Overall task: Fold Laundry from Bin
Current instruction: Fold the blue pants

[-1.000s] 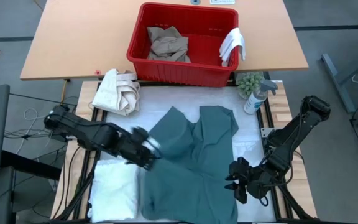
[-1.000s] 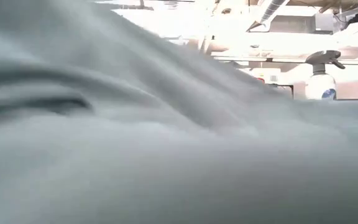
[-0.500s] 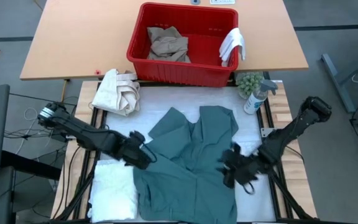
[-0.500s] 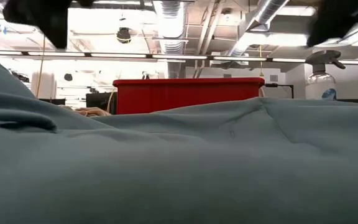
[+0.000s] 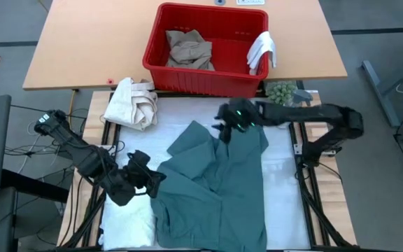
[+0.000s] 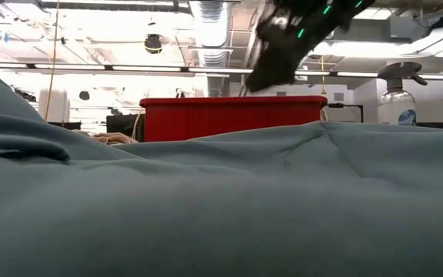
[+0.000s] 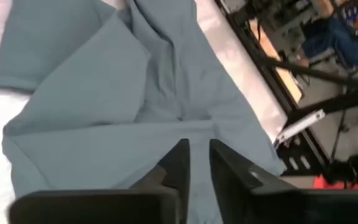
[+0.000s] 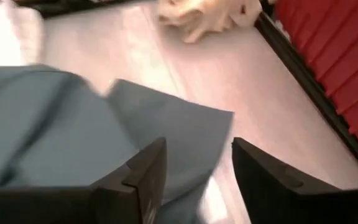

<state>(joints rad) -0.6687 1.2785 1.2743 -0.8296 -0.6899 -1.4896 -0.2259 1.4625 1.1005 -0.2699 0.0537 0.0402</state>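
A white towel (image 5: pixel 128 220) lies folded on the worktop (image 5: pixel 187 112), the teal garment (image 5: pixel 215 185) is only half folded, trousers (image 5: pixel 189 49) wait in the bin (image 5: pixel 205 80); right gripper (image 5: pixel 224 124) gapes empty above the garment, left gripper (image 5: pixel 151 183) nearly shut, empty.

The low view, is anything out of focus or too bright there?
In the low view the teal garment fills the foreground as a soft blur, the ceiling lights glare white, and the red bin behind is sharp; the right wrist view is smeared overall.

The left tool (image 7: pixel 199 163), fingers barely parted, hovers over the rumpled teal-green garment (image 7: pixel 123 93).
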